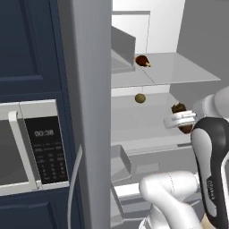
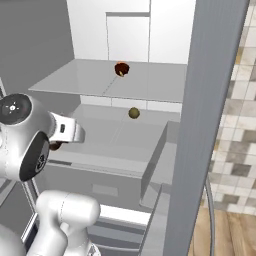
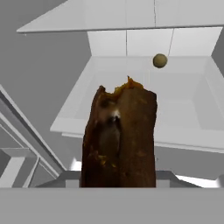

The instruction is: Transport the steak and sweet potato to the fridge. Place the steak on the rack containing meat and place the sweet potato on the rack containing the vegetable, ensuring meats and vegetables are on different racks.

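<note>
right now, in the left base view, the end effector (image 1: 182, 120) grips the sweet potato (image 1: 179, 108) just over the front of the fridge (image 1: 179, 71) lower shelf. the meat (image 1: 142, 60) sits on the upper shelf, the vegetable (image 1: 140, 98) below it. in the right base view the meat (image 2: 121, 69) lies above the vegetable (image 2: 133, 113). in the hand view the sweet potato (image 3: 120, 140) looms close, with the vegetable (image 3: 160, 60) far back.

microwave display (image 1: 44, 133): reads 00:38, above the keypad
microwave keypad (image 1: 50, 161): button markings too small to read
robot arm (image 1: 212, 190): dark side lettering, illegible
</note>
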